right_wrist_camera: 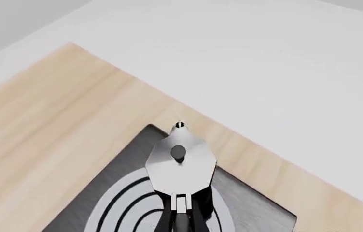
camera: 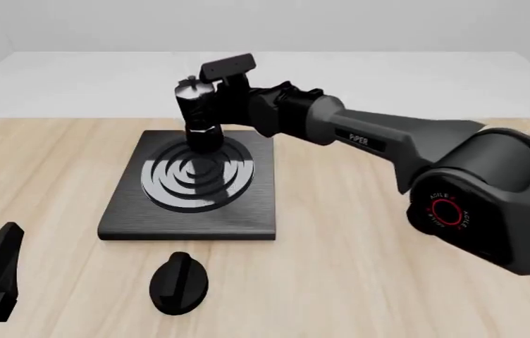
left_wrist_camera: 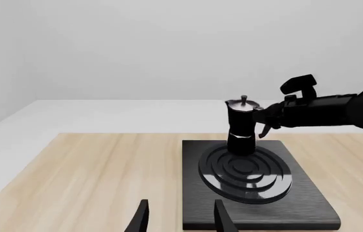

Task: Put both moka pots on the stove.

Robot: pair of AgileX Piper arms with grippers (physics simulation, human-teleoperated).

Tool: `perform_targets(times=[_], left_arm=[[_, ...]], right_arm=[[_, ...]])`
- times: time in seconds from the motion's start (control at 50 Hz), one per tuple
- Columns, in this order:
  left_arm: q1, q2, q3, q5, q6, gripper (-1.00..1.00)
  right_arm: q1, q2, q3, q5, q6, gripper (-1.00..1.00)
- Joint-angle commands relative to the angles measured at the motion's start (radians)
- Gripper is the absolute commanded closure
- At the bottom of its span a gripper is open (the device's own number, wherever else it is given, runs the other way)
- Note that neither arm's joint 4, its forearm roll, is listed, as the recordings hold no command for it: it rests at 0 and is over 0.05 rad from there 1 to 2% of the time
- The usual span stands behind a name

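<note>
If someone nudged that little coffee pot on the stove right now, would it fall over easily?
Probably, once released. The moka pot is tall and narrow with a pinched waist, so a sideways push could tip it. It looks rigid, not floppy. For now the right gripper seems to hold its handle over the stove.

The right arm (camera: 406, 151) is dark grey to black, built of smooth rounded tube segments, with small white "PIPER" lettering on its forearm and a red ring with tiny light lettering on the large round joint cap. A flat black block sits above its wrist. The left gripper (left_wrist_camera: 180, 218) shows two thin black fingers.
</note>
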Motion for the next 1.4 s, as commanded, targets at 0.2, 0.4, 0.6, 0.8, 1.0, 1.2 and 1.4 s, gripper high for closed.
perform_targets(times=[0.2, 0.4, 0.6, 0.8, 1.0, 1.2, 1.4], left_arm=[[0.0, 0.0, 0.0, 0.0, 0.0, -1.0], [0.0, 0.0, 0.0, 0.0, 0.0, -1.0], [0.0, 0.0, 0.0, 0.0, 0.0, -1.0], [0.0, 0.0, 0.0, 0.0, 0.0, -1.0], [0.0, 0.0, 0.0, 0.0, 0.0, -1.0], [0.0, 0.0, 0.0, 0.0, 0.0, -1.0], [0.0, 0.0, 0.0, 0.0, 0.0, -1.0]], right_arm=[[-0.005, 0.021, -0.058, 0.002, 0.01, 1.0], [-0.01, 0.038, -0.074, 0.008, 0.011, 1.0], [0.01, 0.06, -0.1, 0.039, 0.044, -1.0], [0.003, 0.04, -0.075, 0.028, 0.048, -1.0], [-0.015, 0.018, -0.027, 0.008, 0.058, -1.0], [-0.026, -0.052, 0.081, -0.031, 0.064, -1.0], [-0.025, -0.161, 0.232, -0.085, 0.078, -1.0]])
